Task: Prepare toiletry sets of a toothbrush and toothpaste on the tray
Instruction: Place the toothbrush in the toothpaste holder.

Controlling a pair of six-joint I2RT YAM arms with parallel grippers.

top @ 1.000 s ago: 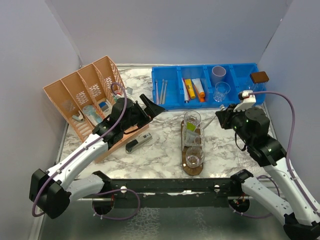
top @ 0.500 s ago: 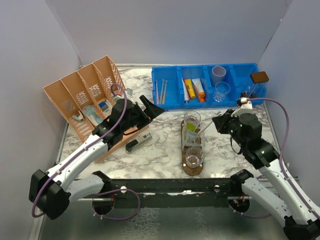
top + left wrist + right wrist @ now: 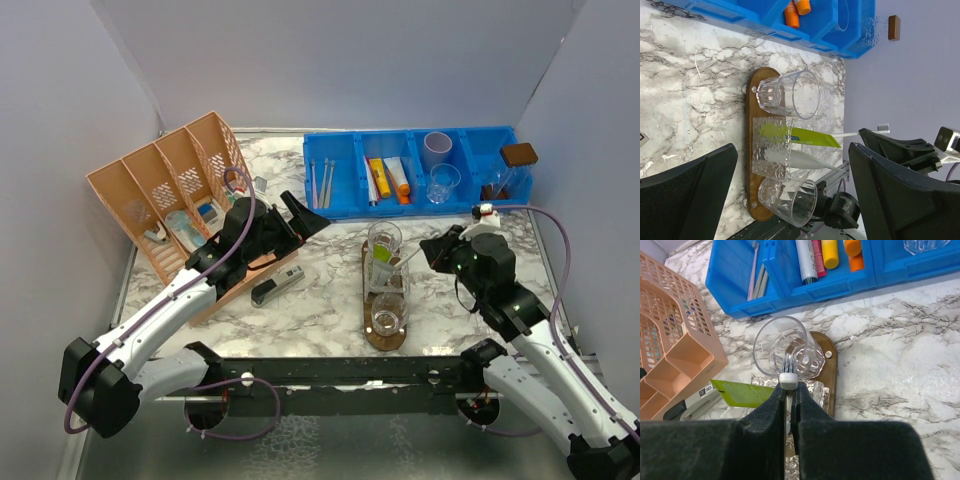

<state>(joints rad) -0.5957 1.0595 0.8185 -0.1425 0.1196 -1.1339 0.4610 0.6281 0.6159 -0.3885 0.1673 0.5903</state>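
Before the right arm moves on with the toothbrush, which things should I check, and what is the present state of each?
1. Right tool shut on toothbrush: ok.
2. Left tool open, empty, apart from tray: ok.
3. Middle tumbler upright on tray, green tube inside: ok.
4. Far tumbler upright, empty: ok.
5. Toothbrush end inside a tumbler: cannot tell.
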